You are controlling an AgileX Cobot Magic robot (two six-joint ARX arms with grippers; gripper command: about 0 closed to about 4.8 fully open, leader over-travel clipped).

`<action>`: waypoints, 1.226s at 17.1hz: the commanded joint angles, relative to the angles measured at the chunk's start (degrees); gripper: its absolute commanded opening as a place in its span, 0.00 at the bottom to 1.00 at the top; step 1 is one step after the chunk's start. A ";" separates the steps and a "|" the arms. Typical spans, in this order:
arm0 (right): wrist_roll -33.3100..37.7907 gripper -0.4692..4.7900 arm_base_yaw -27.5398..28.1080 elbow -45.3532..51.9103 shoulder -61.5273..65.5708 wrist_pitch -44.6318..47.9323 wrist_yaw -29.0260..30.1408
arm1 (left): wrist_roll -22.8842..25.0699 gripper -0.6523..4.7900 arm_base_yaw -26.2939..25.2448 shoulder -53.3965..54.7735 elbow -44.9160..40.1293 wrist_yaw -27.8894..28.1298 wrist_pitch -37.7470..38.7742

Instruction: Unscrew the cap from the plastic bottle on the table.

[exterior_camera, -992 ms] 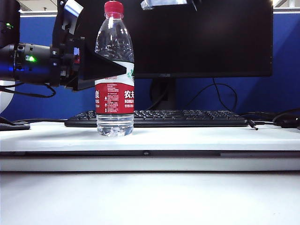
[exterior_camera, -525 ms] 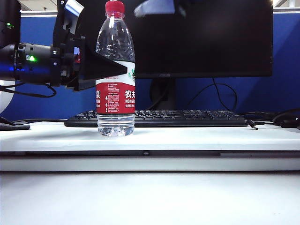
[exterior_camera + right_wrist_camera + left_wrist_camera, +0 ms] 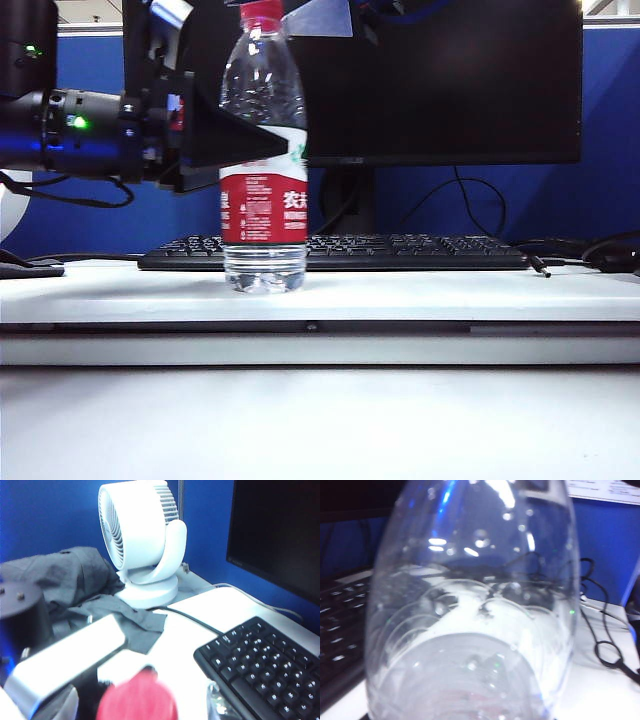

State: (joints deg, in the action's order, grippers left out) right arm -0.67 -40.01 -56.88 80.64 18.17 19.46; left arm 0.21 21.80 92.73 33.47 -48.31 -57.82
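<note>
On the table (image 3: 420,295), plastic bottle (image 3: 264,215), keyboard (image 3: 400,252), monitor (image 3: 450,80) behind.

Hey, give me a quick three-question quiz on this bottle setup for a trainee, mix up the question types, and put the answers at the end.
1. True or false: the cap is off the plastic bottle.
2. What lies behind the bottle on the table? A) keyboard B) laptop C) mug
3. Which pincer grips the bottle's body?

Key
1. False: the cap sits on the neck.
2. A.
3. The left pincer, reaching in from the left of the exterior view; the right pincer is up beside the cap.
</note>
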 commanded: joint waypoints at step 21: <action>11.21 0.55 -13.00 -0.39 0.79 2.27 -36.68 | -0.09 0.70 0.98 -0.13 0.35 5.84 -0.52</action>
State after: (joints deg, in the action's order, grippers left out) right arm 10.04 -52.86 -56.86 81.60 19.00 -17.02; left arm 0.32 22.76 92.73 33.63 -42.39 -57.82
